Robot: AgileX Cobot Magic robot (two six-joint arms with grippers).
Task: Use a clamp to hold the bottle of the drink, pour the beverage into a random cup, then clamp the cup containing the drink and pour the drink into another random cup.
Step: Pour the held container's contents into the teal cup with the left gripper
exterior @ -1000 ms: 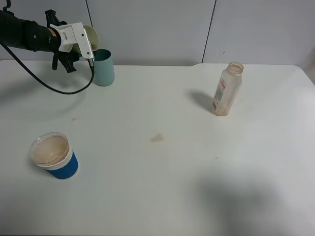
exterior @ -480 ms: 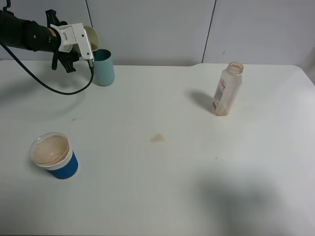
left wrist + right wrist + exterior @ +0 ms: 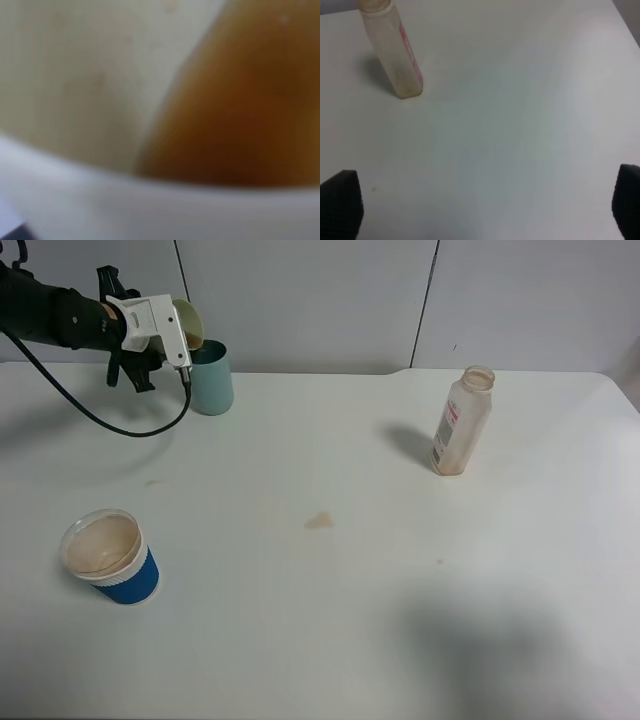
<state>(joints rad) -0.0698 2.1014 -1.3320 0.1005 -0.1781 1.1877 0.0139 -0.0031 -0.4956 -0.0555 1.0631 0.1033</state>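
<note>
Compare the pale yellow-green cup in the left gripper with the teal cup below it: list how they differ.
The pale yellow-green cup is lifted off the table and tipped on its side; the teal cup stands upright on the table. The yellow-green cup is held in the left gripper; the teal cup stands free. Brown drink pools at the yellow-green cup's lip; the teal cup's contents can't be seen. Both are plain, tapered tumblers.

**Layout: far-left pour, bottle far right**

Left claw (image 3: 170,325) holds tilted cup (image 3: 187,325) above the second tumbler (image 3: 211,378), far left on tabletop (image 3: 330,620). Beverage (image 3: 240,105) sits in the tilted cup. Squat cup (image 3: 108,556) near left. Bottle (image 3: 462,421) upright far right, well apart. Small spill (image 3: 319,521) mid-tabletop.
</note>
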